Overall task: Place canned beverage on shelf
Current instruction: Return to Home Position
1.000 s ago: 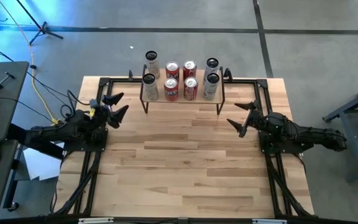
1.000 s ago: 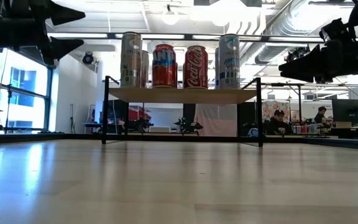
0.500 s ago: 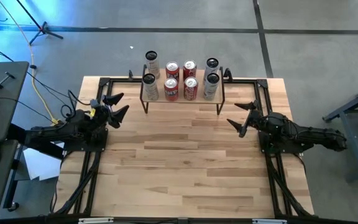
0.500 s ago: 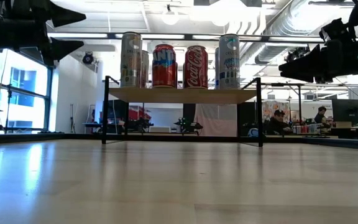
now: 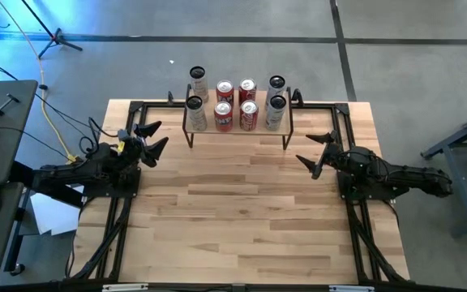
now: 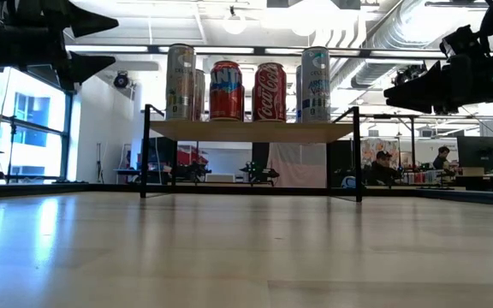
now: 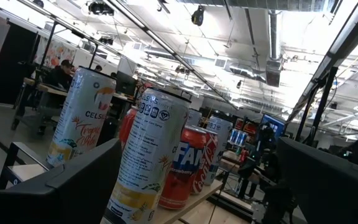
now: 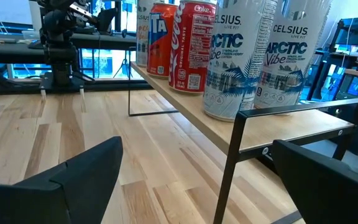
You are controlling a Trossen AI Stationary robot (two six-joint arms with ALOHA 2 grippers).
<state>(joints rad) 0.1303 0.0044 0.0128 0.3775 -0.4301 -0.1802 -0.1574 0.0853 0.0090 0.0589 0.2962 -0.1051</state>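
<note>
Cans (image 6: 270, 91) on shelf (image 6: 251, 130); L gripper (image 5: 162, 132), R gripper (image 5: 302, 147) jaws apart.

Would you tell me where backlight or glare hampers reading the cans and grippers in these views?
High view: even light; left gripper and right gripper stand out plainly against the table. Low view: ceiling lamps behind make both silhouettes, and the table shines. Left wrist view: strongly backlit, own fingers black. Right wrist view: cans well lit, labels readable.
</note>
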